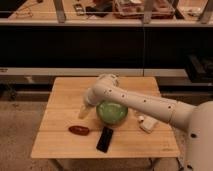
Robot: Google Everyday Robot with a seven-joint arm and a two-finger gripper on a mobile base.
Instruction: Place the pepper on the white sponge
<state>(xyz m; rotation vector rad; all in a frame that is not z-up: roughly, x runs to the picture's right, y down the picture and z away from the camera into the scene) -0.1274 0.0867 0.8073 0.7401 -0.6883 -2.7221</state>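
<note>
Dark shelving [100,45] fills the background behind a light wooden tabletop [60,100], where everything for this job sits. The pepper [79,130] lies on its side near the front left, long axis running left to right, with nothing touching it. A black phone [104,139] is just beside it on the right. The green bowl [111,114] stands in the middle. The white sponge [148,125], as I read that pale block, lies on the bowl's far right, close to my arm.

I judge the step in hand to be the reach for the pepper; it has not been picked up. To do it well I should come down over its middle and close across its short width, since a glossy rounded skin will likely squirt out of an end grip. I should keep off the phone while descending, then lift high enough to clear the bowl's rim on the way to the sponge.

My gripper [84,111] hangs just left of the bowl, behind the pepper and apart from it. I cannot tell whether it is spread or closed; it seems to hold nothing.
</note>
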